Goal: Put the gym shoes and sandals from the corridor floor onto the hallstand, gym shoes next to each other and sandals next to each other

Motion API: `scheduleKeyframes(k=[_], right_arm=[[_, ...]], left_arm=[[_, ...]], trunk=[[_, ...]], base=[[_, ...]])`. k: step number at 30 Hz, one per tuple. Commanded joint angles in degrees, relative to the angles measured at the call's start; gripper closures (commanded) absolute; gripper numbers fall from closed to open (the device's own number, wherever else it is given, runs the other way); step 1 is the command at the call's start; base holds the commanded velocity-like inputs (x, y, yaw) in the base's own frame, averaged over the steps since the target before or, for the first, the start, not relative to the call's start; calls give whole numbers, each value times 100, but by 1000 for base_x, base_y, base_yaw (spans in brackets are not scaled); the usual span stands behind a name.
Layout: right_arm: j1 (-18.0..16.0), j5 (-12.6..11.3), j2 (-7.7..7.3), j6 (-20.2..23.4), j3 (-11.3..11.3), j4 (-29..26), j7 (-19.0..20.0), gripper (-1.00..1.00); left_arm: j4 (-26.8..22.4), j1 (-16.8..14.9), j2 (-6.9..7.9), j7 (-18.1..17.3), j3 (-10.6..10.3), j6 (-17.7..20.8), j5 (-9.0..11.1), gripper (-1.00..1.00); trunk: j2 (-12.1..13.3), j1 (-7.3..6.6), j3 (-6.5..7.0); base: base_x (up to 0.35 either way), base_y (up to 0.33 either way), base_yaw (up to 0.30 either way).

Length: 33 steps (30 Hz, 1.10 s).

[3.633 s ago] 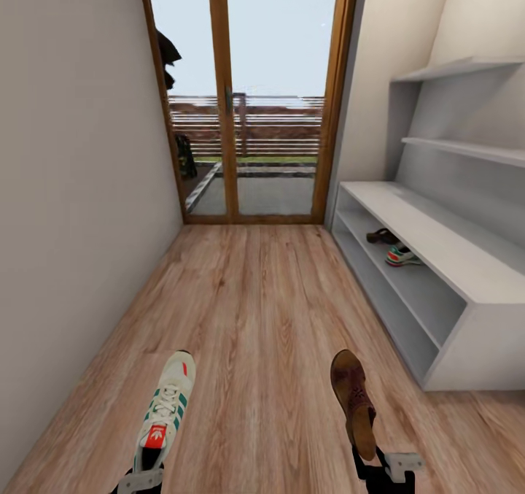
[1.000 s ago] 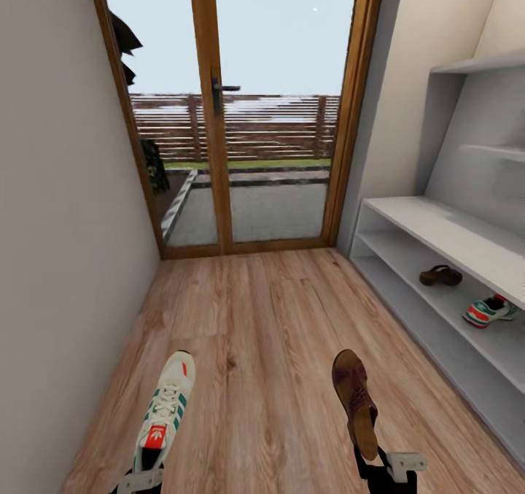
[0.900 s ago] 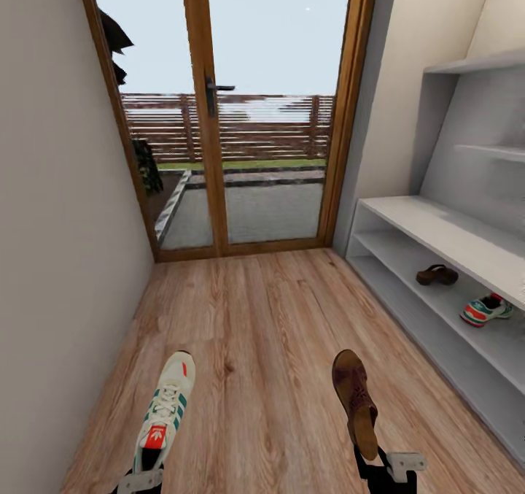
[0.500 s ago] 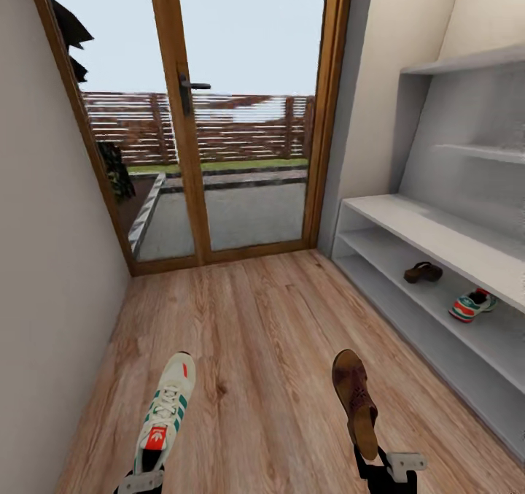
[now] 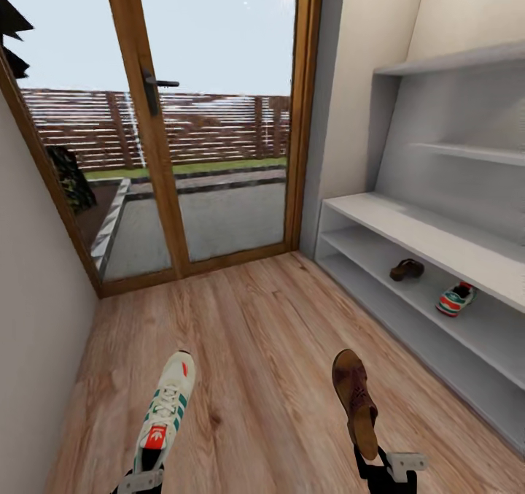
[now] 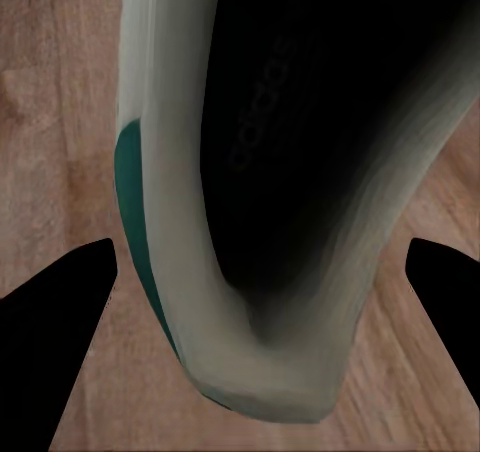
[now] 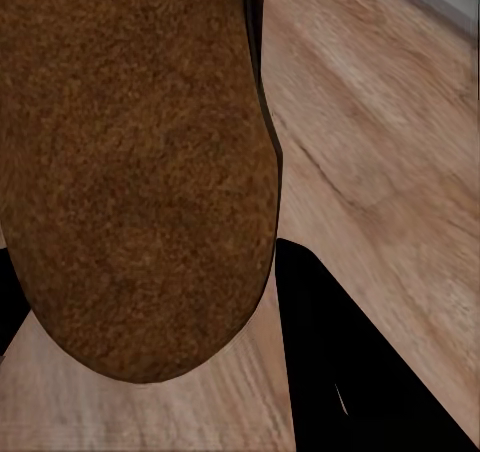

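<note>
**Robot carried a shoe in each gripper, rack ahead to its right**

From the head camera, the robot faced a glass door at the end of a corridor. The left gripper [image 5: 142,476], at the lower edge of the view, held a white gym shoe [image 5: 166,409] by the heel, toe pointing forward toward the door. The right gripper [image 5: 383,468] held a brown sandal [image 5: 354,399] the same way, heel at the gripper and toe forward. Both shoes hung above the floor [image 5: 262,348], well apart from each other.

The rack [image 5: 408,224] stood along the wall on the robot's right, its long side running away toward the door. On its middle tier sat the other sandal [image 5: 406,268] and, just nearer the robot, the other gym shoe [image 5: 456,298], close together but not touching. Both lay forward and to the right of the carried shoes, so the right arm, with the sandal, was the nearer one.

The rack's near end was cut off by the frame. In the left wrist view the dark fingers [image 6: 55,322] flanked the gym shoe's heel; in the right wrist view the sandal's sole blocked part of the left finger. Exact contact of the fingers was hard to make out in either view.
</note>
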Motion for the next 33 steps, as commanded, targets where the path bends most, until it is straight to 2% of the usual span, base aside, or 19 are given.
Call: scheduleKeyframes(k=[1,16,33], right_arm=[[-7,-3,3,-10,-49,1,56,100],[-8,-3,3,-8,-49,1,56,100],[-4,-8,3,-4,-49,1,56,100]], left_arm=[[-5,-5,-8,-53,51,-20,-28,100],[28,-7,-8,-53,42,-20,-38,100],[-21,-4,-13,-46,39,-19,-47,100]], trunk=[[-2,1,-5],[-2,1,-5],[-2,1,-5]], base=[[242,258,-266],[259,235,-266],[334,23,-266]])
